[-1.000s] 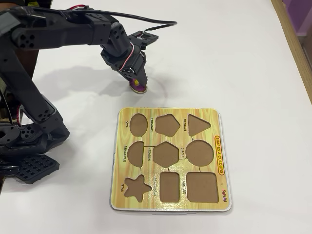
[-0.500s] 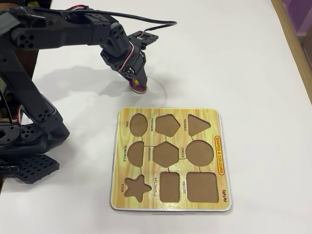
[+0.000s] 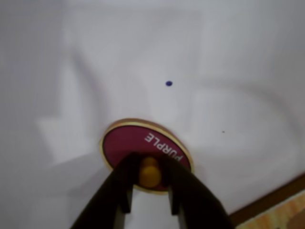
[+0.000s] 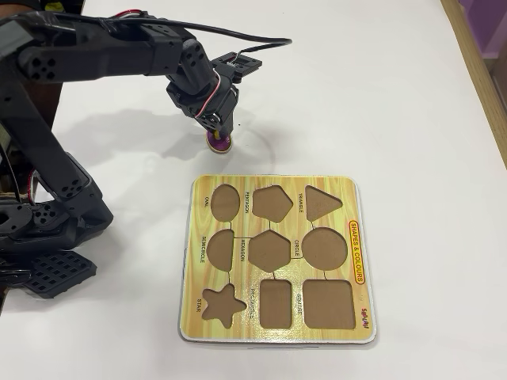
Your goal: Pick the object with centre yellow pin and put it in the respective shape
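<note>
The purple oval piece [image 3: 138, 143] with white lettering and a yellow knob [image 3: 150, 172] fills the lower middle of the wrist view. My gripper [image 3: 150, 164] is shut on the knob, one dark finger on each side. From overhead the piece [image 4: 219, 143] peeks out under the gripper [image 4: 219, 134], above the board's top left corner on the white table. I cannot tell whether the piece touches the table. The oval cutout [image 4: 226, 202] is the top left recess of the yellow wood-grain board [image 4: 317, 180].
Other brown cutouts on the board include the circle [image 4: 324, 248], semicircle [image 4: 222, 249] and star [image 4: 222, 306]. The arm's black base [image 4: 47, 237] stands at the left edge. A board corner [image 3: 281, 210] shows at the wrist view's bottom right. A wooden edge [image 4: 475, 71] runs along the right.
The gripper has shifted slightly left with the purple piece, and more of the piece now shows from under it. The board has not moved.
</note>
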Controlling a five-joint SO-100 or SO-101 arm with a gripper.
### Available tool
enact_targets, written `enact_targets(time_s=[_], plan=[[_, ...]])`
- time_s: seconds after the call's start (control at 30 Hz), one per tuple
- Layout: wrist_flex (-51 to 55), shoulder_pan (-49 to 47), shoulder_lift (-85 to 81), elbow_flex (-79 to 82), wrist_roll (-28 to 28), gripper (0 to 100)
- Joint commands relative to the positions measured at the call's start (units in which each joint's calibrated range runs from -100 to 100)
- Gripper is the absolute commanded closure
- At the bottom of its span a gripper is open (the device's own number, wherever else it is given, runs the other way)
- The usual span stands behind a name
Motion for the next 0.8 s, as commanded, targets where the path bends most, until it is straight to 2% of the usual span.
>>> enact_targets(time_s=[0.0,0.77], plan=[[-0.18,-0.43,-0.87,-0.90,-0.25,99],[-0.10,1.04,-12.00,1.98,-0.20,99]])
